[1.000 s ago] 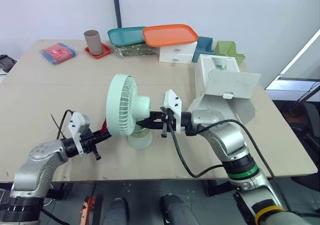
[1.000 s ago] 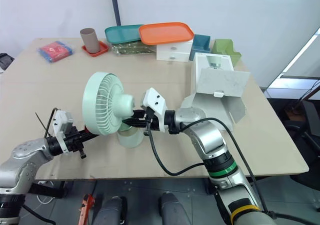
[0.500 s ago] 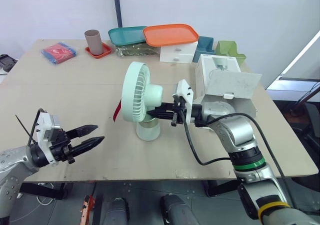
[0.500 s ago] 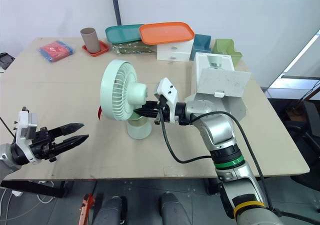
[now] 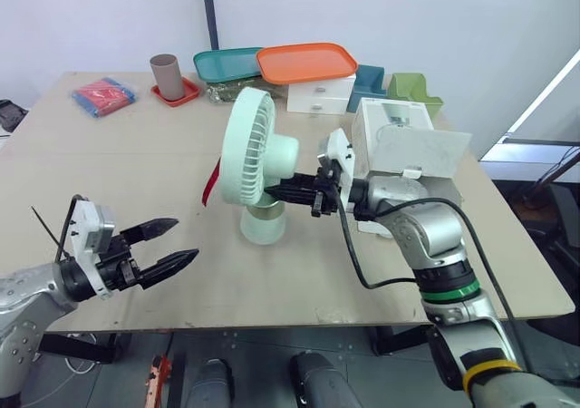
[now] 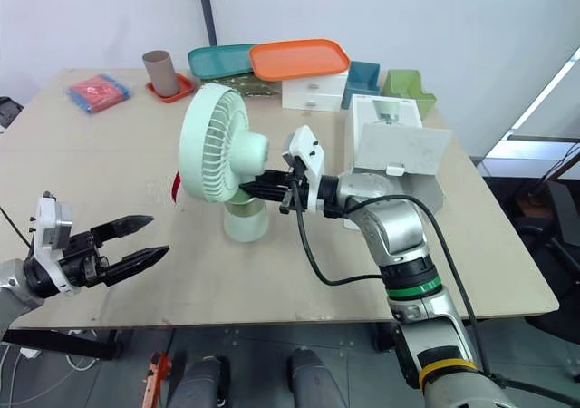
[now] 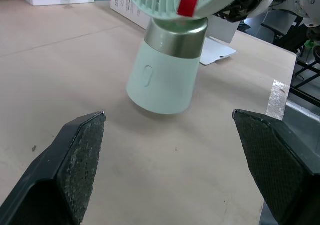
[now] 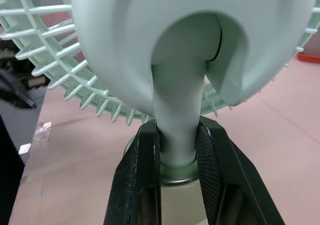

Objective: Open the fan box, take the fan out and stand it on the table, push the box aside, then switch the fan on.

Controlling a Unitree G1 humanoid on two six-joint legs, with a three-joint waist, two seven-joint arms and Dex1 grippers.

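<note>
Fan (image 5: 251, 150) mid-table (image 5: 109, 163), base slightly tilted (contact unclear), open box (image 5: 403, 150) just beside it. Right gripper (image 8: 177, 135) pinches the fan's neck; left gripper (image 5: 186, 239) spread wide, well apart. Likely light plastic, top-heavy, thin grille: grip neck or base.

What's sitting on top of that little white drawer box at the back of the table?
An orange tray lies flat on the white drawer box, covering its top. Its drawers are shut, so their contents are hidden.
</note>
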